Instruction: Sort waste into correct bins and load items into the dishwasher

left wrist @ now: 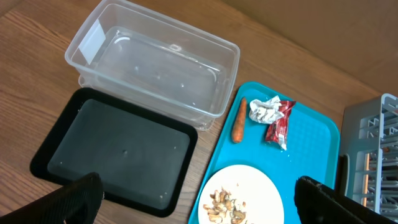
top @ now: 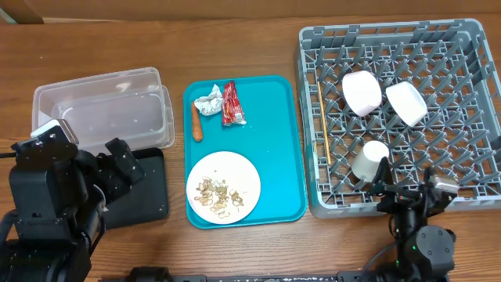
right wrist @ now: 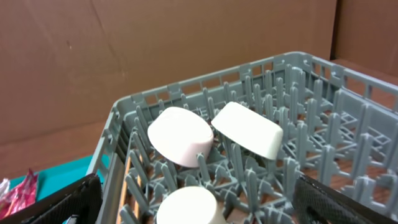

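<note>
Wooden table [top: 235,39] — two bowls [top: 362,92] [top: 407,103], one cup [top: 370,160]

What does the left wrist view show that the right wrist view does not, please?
Only the left wrist view shows the clear tub, the black tray, the carrot and the plate with food scraps. Only the right wrist view shows one white bowl, a second white bowl beside it and the cup. Both show the grey rack, the teal tray, the foil ball and the red wrapper.
</note>
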Robot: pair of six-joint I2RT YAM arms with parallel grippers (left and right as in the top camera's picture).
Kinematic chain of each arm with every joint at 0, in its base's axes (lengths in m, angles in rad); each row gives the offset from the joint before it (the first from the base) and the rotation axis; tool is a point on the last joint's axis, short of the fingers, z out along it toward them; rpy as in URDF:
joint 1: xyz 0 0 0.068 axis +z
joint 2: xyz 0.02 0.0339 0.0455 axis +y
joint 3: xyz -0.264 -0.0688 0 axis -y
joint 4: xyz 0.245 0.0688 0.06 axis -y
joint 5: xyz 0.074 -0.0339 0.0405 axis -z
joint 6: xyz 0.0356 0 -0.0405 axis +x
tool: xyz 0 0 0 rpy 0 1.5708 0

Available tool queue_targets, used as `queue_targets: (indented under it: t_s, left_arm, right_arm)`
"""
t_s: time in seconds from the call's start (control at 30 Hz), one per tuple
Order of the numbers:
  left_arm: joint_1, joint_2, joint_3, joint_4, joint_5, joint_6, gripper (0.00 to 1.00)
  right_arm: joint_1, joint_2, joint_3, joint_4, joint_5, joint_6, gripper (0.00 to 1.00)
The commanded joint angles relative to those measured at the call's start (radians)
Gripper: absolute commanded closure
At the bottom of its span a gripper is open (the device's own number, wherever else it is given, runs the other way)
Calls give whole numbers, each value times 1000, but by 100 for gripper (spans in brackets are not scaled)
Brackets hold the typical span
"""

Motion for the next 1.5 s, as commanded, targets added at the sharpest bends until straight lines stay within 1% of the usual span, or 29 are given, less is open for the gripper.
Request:
queue_targets:
  t_s: [0.0,0.17,0.33,1.2,1.27,1.33,1.4,1.47]
  left_arm:
    - [-2,2,8,1,-14,-14,0]
    - [-2,2,8,1,-14,-14,0]
    - [-2,2,8,1,-14,-14,0]
    - [-2,2,8,1,-13,-14,0]
    - [-2,2,8,2,81,-55,0]
    - [-2,5,3,80,169,-111,0]
    - [-3,34,-11,190,350,-76,0]
    - [-5,70,-20,238,455,-8,0]
  right_arm:
    - [-7,-13,-53,59,0,5,0]
    - [-7,-13,-145,167,0,5,0]
    - [-7,-13,-203,317,0,5,0]
    - [-7,-12,-205,319,-5,5,0]
    - [-7,-12,-205,319,-5,5,0]
    - [-7,-12,-205,319,-5,5,0]
    - [-7,-12,-205,319,-5,5,0]
    - [-7,-12,-205,318,-5,5,0]
